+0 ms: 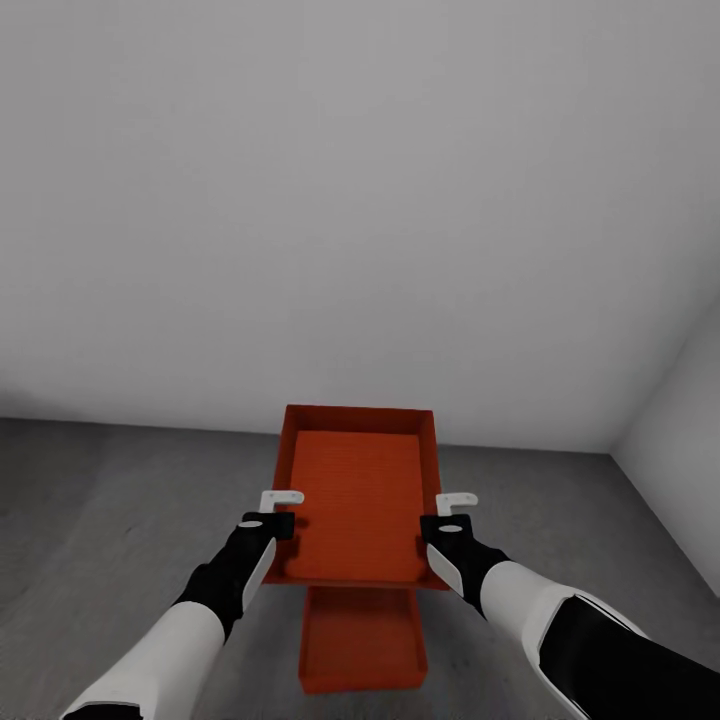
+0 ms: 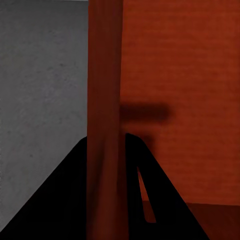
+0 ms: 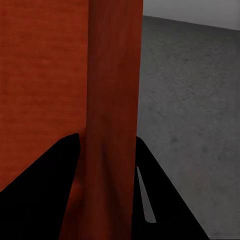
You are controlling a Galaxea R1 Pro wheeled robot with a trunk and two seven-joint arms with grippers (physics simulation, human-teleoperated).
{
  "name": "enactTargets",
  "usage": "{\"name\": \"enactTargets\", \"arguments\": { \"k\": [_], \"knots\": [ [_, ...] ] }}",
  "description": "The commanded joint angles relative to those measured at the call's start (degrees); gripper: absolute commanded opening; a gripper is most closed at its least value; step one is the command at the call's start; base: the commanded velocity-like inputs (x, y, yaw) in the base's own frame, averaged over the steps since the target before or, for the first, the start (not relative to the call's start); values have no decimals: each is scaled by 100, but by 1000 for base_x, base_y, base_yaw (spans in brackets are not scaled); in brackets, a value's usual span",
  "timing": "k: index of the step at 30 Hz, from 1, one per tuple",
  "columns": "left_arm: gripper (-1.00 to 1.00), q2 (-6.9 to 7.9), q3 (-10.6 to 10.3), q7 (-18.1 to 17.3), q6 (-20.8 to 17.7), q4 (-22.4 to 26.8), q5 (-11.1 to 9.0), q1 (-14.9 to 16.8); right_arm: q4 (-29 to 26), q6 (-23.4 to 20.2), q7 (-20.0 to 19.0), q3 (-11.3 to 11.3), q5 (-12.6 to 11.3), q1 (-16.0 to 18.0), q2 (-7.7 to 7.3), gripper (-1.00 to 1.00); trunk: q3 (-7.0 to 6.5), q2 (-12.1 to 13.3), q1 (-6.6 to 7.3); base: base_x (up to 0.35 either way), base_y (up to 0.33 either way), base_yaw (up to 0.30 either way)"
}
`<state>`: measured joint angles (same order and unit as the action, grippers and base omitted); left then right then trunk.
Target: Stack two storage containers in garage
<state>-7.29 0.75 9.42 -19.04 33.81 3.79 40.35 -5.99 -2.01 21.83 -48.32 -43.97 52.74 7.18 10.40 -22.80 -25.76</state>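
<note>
I hold one orange-red storage container (image 1: 358,490) in the air in front of me, open side up. My left gripper (image 1: 283,498) is shut on its left wall, and my right gripper (image 1: 456,499) is shut on its right wall. Up close, the left wall (image 2: 105,100) runs between the dark left fingers (image 2: 60,200). The right wall (image 3: 112,100) runs between the right fingers (image 3: 45,190) in the same way. The other storage container (image 1: 362,642) rests on the dark grey concrete floor (image 1: 110,500) of the garage, directly below the near end of the held one and partly hidden by it.
A plain white wall (image 1: 350,200) stands just ahead, meeting a second white wall (image 1: 680,400) in a corner at the right. Open concrete floor lies on both sides of the lower container.
</note>
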Motion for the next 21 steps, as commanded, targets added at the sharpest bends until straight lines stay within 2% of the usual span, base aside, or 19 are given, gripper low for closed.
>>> {"name": "enactTargets", "arguments": {
  "k": [1,8,21],
  "knots": [
    [-100,-62,4,7,-146,-6,30,-1,-148,16,130,-64,108,9,3,-100,21,-13,-3,0,77,0],
    [-100,-77,4,7,-146,-6,32,1,-148,16,129,-64,108,9,5,-100,86,-13,-3,0,144,0],
    [-100,-83,4,16,-144,-6,34,-1,-148,16,129,-64,108,9,9,-100,207,-13,-3,0,9,0]
  ]
}}
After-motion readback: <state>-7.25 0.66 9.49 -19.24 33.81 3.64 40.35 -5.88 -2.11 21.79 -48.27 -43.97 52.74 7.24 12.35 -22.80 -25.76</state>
